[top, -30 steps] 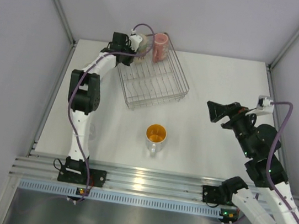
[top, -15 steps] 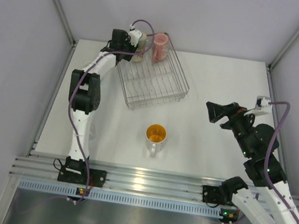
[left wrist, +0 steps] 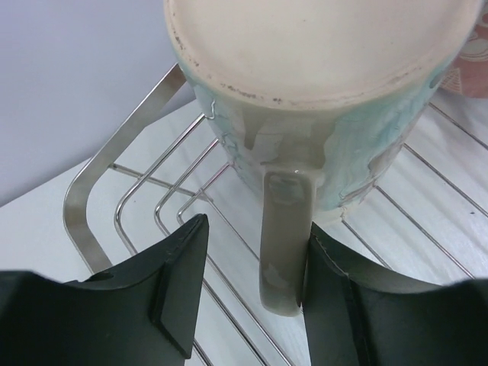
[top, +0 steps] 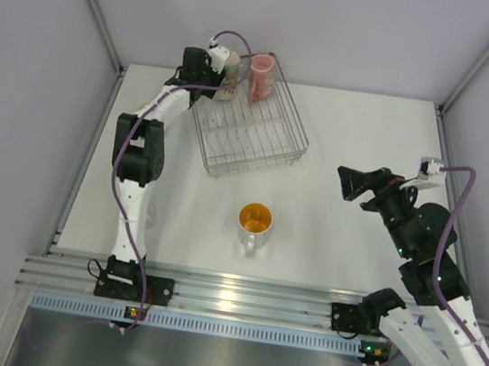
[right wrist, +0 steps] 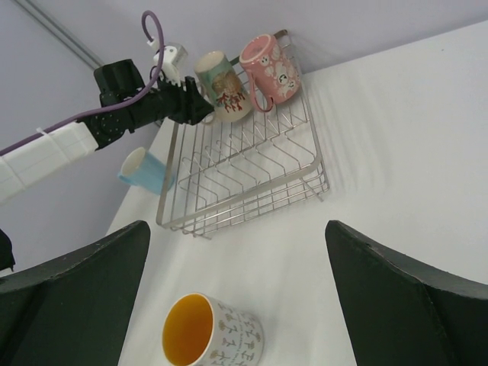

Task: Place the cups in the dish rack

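The wire dish rack (top: 249, 138) sits at the far left of the table. A pink cup (top: 261, 76) and a cream-and-teal mug (left wrist: 320, 114) stand upside down in its far corner. My left gripper (left wrist: 255, 232) is open around that mug's handle (left wrist: 282, 252): the right finger touches it, the left finger stands apart. A speckled mug (top: 255, 221) with an orange inside rests upright on the table in front of the rack. My right gripper (top: 351, 182) hangs wide open above the table's right side, holding nothing. In the right wrist view a light blue cup (right wrist: 145, 171) lies left of the rack (right wrist: 236, 204).
The rack's near half holds only bare wire dividers. My left arm (top: 140, 150) stretches along the table's left edge, covering the blue cup from above. Grey walls close in the table on three sides.
My left jaws have opened off the cream-and-teal mug's handle, leaving it standing in the rack. The right arm has not moved and stays wide open.
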`<act>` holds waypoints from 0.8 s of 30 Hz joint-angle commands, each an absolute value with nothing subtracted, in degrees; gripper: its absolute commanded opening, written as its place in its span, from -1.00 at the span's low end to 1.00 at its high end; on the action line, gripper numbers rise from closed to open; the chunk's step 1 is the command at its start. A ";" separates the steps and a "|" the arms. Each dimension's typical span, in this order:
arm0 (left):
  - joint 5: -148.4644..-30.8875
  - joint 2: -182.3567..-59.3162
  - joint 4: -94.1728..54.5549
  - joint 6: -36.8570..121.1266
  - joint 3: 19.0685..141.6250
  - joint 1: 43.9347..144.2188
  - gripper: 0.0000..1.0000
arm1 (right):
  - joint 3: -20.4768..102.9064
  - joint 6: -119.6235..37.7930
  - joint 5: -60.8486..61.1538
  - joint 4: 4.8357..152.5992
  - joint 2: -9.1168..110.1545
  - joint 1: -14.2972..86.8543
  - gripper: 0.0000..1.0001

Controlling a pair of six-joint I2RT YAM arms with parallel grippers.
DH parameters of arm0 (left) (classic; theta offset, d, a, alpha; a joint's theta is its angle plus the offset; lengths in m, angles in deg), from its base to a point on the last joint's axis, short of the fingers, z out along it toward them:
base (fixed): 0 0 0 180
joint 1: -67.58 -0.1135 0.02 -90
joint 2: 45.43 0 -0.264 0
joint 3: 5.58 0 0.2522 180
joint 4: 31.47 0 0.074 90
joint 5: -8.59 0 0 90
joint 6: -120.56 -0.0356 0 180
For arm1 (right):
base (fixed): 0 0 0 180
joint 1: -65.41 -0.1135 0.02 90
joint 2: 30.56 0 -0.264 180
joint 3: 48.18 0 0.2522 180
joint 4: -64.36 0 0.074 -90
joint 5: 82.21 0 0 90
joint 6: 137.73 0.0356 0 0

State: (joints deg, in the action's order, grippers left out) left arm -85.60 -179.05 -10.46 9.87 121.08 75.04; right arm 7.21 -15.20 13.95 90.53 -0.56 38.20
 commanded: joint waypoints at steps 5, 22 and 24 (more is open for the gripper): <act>-78.43 -173.31 -20.78 10.60 116.73 74.26 0.17 | 7.33 -15.56 13.51 88.49 -1.38 38.25 0.99; -75.26 -171.20 -20.61 15.08 117.25 73.82 0.25 | 8.12 -14.42 11.84 89.20 -2.08 38.25 0.99; -75.52 -170.50 -20.61 15.79 116.46 73.82 0.25 | 8.29 -14.07 11.57 89.55 -2.26 38.16 0.99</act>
State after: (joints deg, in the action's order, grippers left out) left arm -76.73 -176.21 -15.99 13.93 116.27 74.41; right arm 7.21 -14.63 12.44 90.59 -1.37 38.20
